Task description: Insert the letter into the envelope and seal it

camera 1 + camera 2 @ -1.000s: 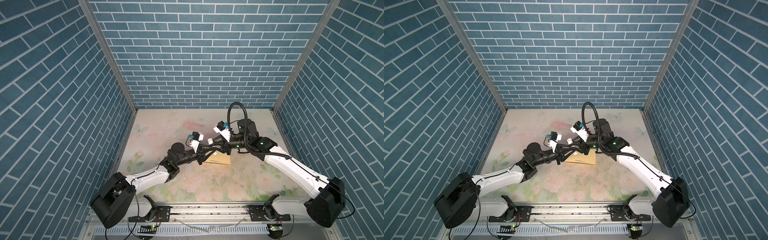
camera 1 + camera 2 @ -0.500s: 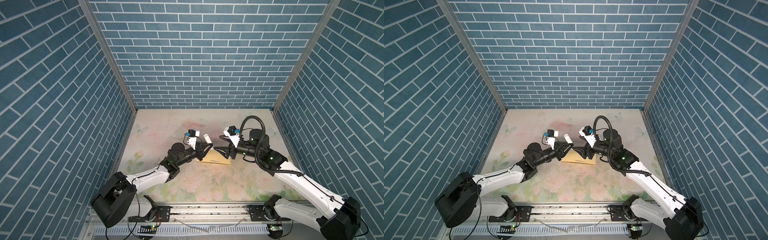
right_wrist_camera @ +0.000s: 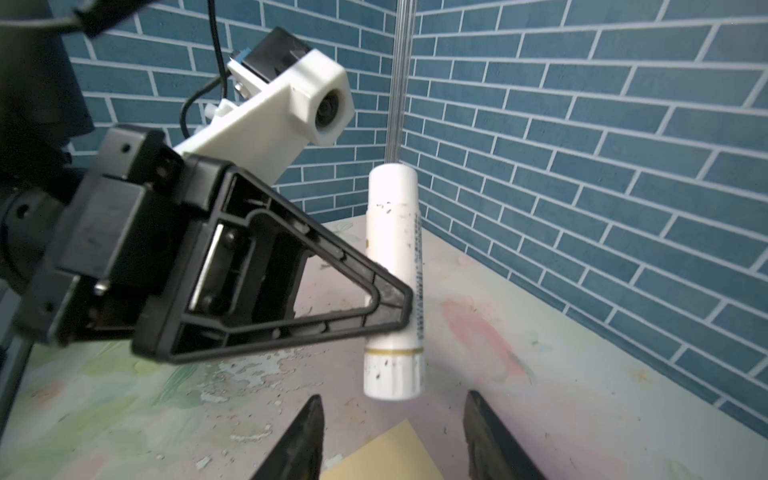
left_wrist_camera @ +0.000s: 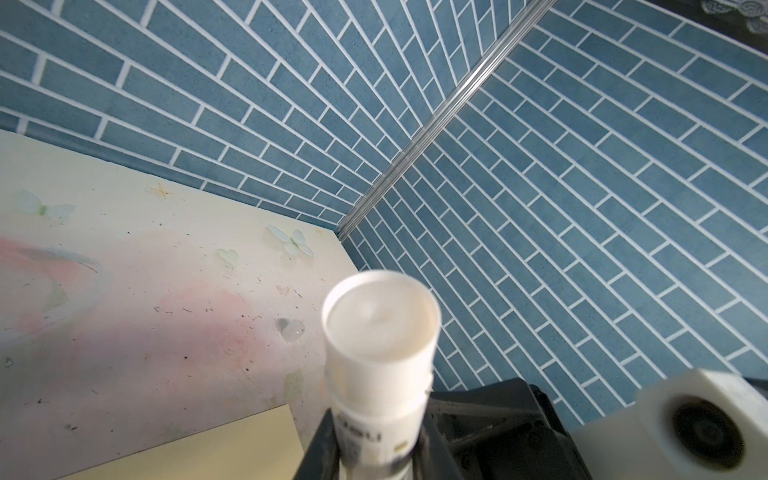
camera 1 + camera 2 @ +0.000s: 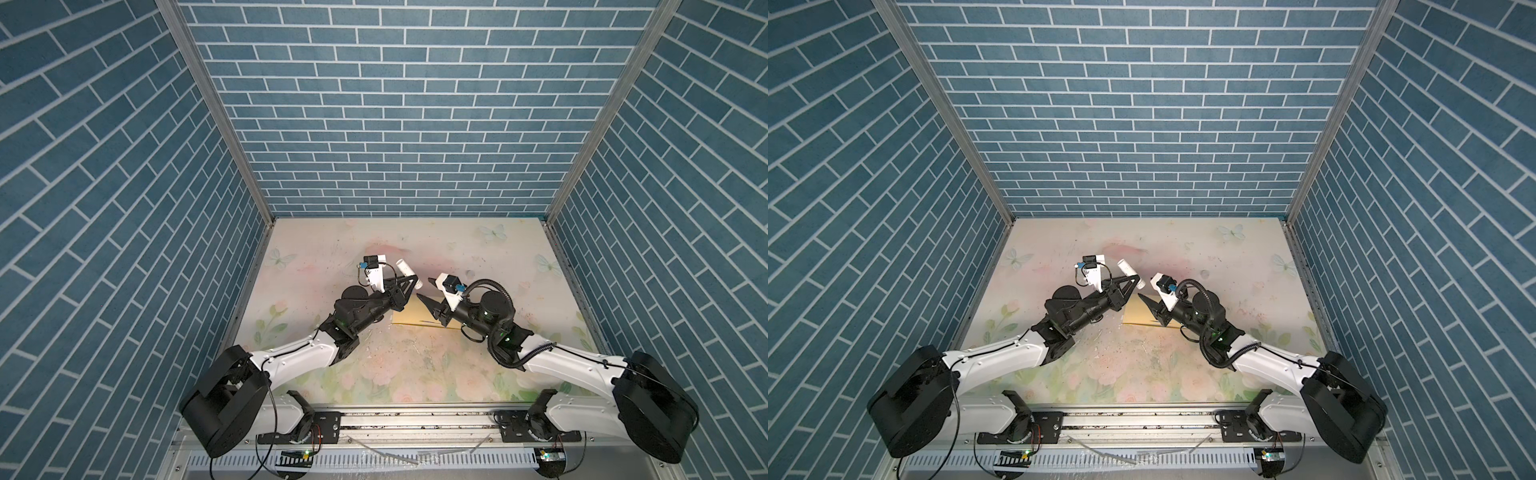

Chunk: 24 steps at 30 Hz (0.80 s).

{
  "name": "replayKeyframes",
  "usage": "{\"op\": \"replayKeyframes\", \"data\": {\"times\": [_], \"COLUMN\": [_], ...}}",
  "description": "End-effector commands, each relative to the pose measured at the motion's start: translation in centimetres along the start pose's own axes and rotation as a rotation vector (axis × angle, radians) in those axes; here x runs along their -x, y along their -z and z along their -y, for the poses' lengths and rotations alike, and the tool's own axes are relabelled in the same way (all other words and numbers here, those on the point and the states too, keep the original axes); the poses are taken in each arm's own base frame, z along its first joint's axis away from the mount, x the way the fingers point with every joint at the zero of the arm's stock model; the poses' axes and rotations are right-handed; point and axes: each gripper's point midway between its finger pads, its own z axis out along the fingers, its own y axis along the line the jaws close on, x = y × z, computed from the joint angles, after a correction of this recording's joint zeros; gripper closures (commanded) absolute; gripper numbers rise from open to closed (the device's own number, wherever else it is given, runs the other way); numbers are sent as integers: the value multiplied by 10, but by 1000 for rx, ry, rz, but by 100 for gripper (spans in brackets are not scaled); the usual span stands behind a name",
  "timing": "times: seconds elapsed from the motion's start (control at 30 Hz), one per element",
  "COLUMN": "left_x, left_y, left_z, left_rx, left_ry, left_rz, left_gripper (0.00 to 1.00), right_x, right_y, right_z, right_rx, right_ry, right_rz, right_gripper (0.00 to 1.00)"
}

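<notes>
Yellow-tan paper, long and rectangular: the envelope (image 5: pixel 409 316) lies flat on the pale floral-printed tabletop (image 5: pixel 374 249), near its middle, below the point where the two grippers meet. Its visible face is plain and smooth with straight edges. One sharp corner shows in the right wrist view (image 3: pixel 386 461) and another in the left wrist view (image 4: pixel 187 449). In both top views (image 5: pixel 1138 316) the right arm covers part of it, so the state of the flap cannot be told.

Above the envelope's far edge, the white cylindrical glue stick (image 5: pixel 407 272) is raised off the table. It is speckled with dark marks and has a gold band near its lower end (image 3: pixel 395 282). The left gripper (image 5: pixel 411 282) has its black triangular fingers (image 3: pixel 386 303) clamped across the tube's lower half.

The right gripper (image 5: pixel 426 289) faces it at close range with its jaws parted and empty (image 3: pixel 395 436). Both arms reach inward from the near rail and converge over the table's middle.
</notes>
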Motion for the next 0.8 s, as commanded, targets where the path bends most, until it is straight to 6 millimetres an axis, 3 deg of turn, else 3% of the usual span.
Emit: {"op": "replayKeyframes", "data": {"times": [0.0, 0.5, 0.77], "left_x": [14, 10, 10], "left_y": [0, 3, 0], "left_z": [12, 12, 14], "left_rx": [-43, -40, -58], "left_ry": [24, 21, 33], "left_rz": [58, 44, 48], "left_gripper": [100, 100, 100], "right_x": [21, 27, 21], "right_y": [-5, -16, -19], "right_z": [8, 4, -1], "right_rx": [-82, -125, -98], "right_ry": [94, 111, 102], "right_rz": [104, 161, 133], "right_gripper": [50, 66, 86]}}
